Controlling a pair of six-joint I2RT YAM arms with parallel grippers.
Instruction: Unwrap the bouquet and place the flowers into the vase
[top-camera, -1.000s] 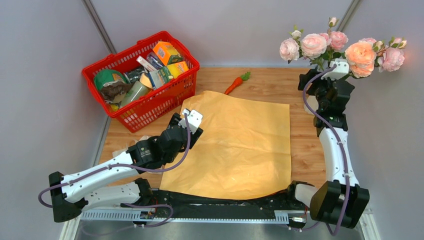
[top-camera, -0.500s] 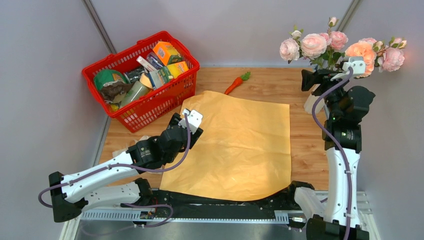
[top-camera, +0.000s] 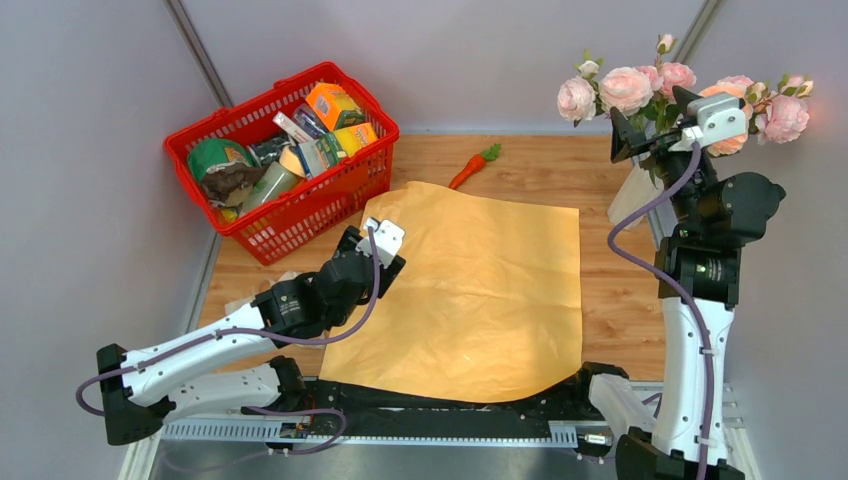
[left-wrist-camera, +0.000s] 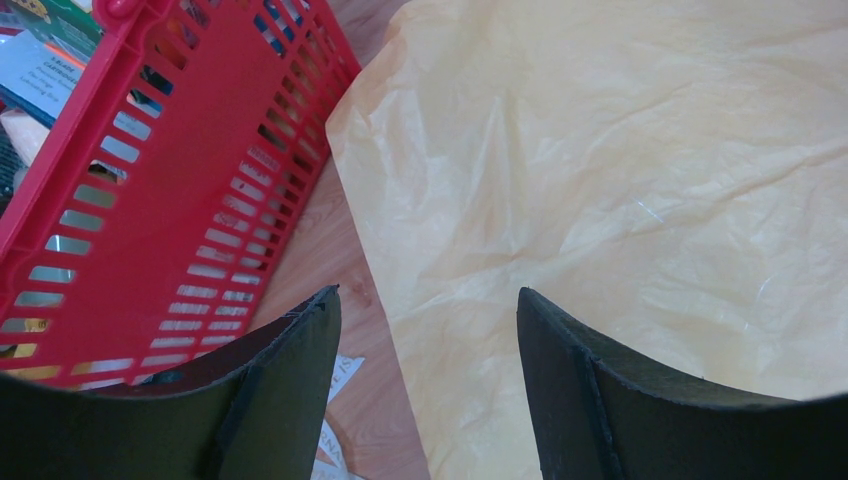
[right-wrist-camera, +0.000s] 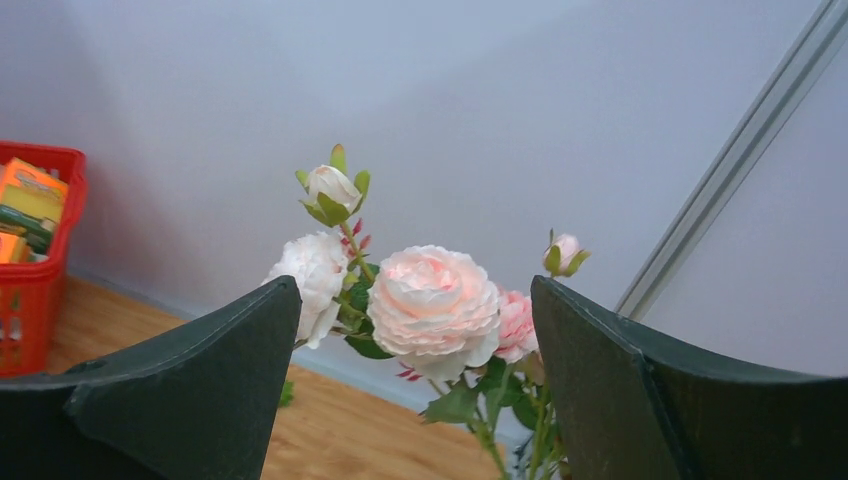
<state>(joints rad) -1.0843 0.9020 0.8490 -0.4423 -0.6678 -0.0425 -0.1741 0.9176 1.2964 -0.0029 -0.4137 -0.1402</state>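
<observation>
Tan-yellow wrapping paper (top-camera: 480, 290) is laid open and flat on the wooden table (top-camera: 610, 300). Pink flowers (top-camera: 627, 90), one peach bloom among them, are seen at the far right corner, heads up above the white vase (top-camera: 630, 195). The vase neck is hidden behind the right arm (top-camera: 690, 330), so stem seating cannot be confirmed.

Right gripper (right-wrist-camera: 412, 282) is raised to bloom height just beside the flowers, fingers spread wide, nothing pinched. Blooms are framed in the gap in the wrist view but appear beyond the tips.

Left gripper (left-wrist-camera: 426, 292) is held well above the paper's left edge, next to the red basket (top-camera: 330, 195), fingers spread, nothing pinched. It has no contact with the paper.

Toy carrot (top-camera: 475, 165) is lying on the table beyond the paper's far edge, its tip touching it.
</observation>
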